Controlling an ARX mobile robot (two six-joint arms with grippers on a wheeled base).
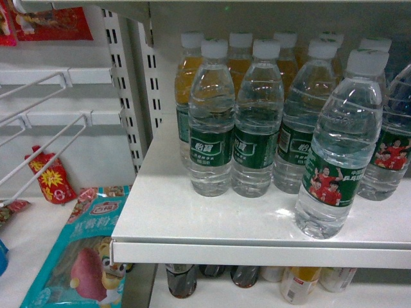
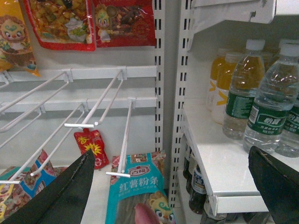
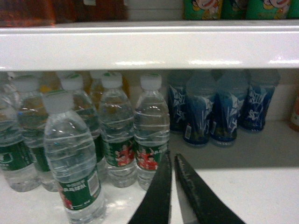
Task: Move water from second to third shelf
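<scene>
Several water bottles with white caps and green labels stand on a white shelf (image 1: 192, 224). One water bottle (image 1: 338, 147) with red-shirted figures on its label stands alone, forward of the rows and near the shelf's front edge. The right wrist view has it at the front left (image 3: 74, 161). My right gripper (image 3: 172, 158) is nearly shut with nothing in it, low over the shelf, to the right of that bottle and apart from it. My left gripper (image 2: 172, 151) is open and empty, out to the left of the shelf unit. Neither gripper shows in the head view.
Orange drink bottles (image 1: 186, 77) stand behind the water, and blue-labelled bottles (image 3: 219, 112) to its right. The shelf above (image 3: 149, 46) hangs low over the caps. Dark, white and orange bottles (image 1: 181, 279) stand on the shelf below. Wire hooks (image 2: 93, 107) and snack packets (image 2: 138, 191) occupy the left bay.
</scene>
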